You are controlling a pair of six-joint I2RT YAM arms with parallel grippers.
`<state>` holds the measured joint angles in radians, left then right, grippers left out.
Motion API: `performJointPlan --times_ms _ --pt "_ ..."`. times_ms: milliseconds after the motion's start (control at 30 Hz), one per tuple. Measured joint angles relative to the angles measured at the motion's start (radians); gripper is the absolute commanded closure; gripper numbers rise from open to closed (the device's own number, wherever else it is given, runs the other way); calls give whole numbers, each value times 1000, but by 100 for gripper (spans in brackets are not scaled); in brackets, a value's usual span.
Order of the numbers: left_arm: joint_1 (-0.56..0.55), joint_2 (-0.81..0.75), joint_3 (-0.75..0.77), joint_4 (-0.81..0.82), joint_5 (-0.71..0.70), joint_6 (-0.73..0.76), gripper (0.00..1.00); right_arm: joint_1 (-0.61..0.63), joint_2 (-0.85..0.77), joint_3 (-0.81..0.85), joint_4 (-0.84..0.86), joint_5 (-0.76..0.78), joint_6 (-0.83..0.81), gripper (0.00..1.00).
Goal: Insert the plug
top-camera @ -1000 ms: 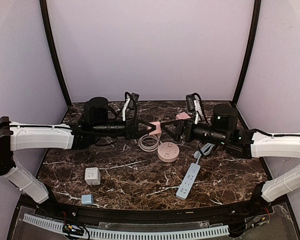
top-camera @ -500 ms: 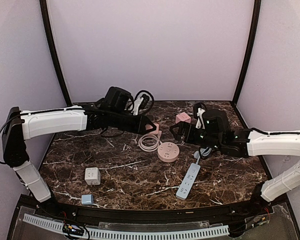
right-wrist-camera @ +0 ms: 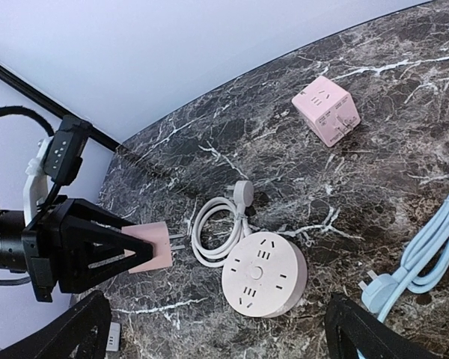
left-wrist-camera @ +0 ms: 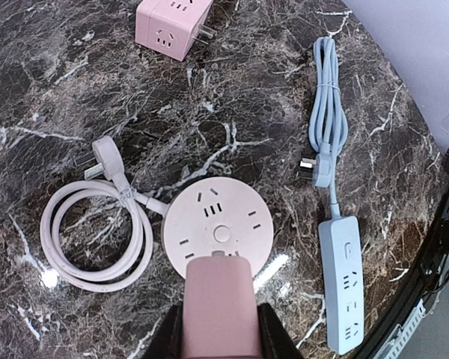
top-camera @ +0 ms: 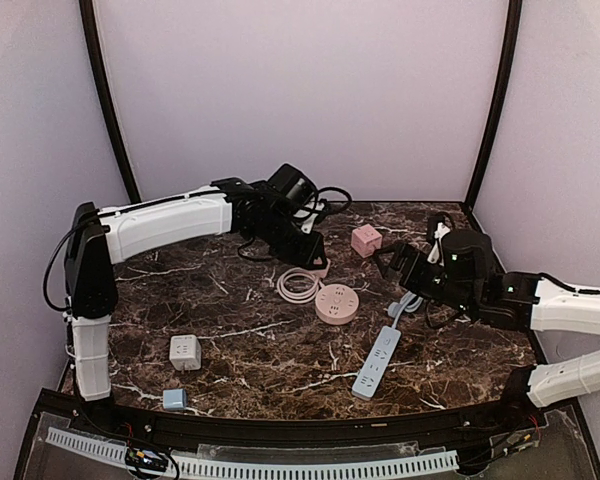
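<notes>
My left gripper [top-camera: 314,258] is shut on a pink plug block [top-camera: 320,267], its two prongs pointing out. It hangs in the air behind and to the left of the round pink socket hub [top-camera: 337,302]. In the left wrist view the pink plug [left-wrist-camera: 217,307] sits between my dark fingers [left-wrist-camera: 273,336], hiding part of the hub's [left-wrist-camera: 218,230] near edge. The right wrist view shows the plug [right-wrist-camera: 150,249] beside the hub [right-wrist-camera: 263,275], apart from it. My right gripper [top-camera: 400,262] is open and empty, right of the hub; its fingers [right-wrist-camera: 78,333] frame that view.
The hub's white coiled cord [top-camera: 297,285] lies to its left. A pink cube socket [top-camera: 366,240] sits behind. A light blue power strip [top-camera: 377,362] with its cord [left-wrist-camera: 325,112] lies to the right. A white cube adapter [top-camera: 185,351] and a small blue adapter [top-camera: 174,399] sit front left.
My left arm has swung rightward and folded in, carrying the pink plug towards the hub. My right arm has drawn back to the right, away from the centre.
</notes>
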<state>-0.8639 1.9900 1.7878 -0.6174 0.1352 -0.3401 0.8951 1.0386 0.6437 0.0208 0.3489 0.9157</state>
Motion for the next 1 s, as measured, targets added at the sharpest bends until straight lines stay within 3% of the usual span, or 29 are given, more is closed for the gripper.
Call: performJointPlan --times_ms 300,767,1000 --pt "-10 211 259 -240 -26 40 99 8 -4 -4 -53 -35 37 2" --pt "-10 393 460 -372 -32 60 99 13 18 -14 -76 -52 54 2" --pt "-13 412 486 -403 -34 60 99 14 12 -20 -80 -34 54 2"
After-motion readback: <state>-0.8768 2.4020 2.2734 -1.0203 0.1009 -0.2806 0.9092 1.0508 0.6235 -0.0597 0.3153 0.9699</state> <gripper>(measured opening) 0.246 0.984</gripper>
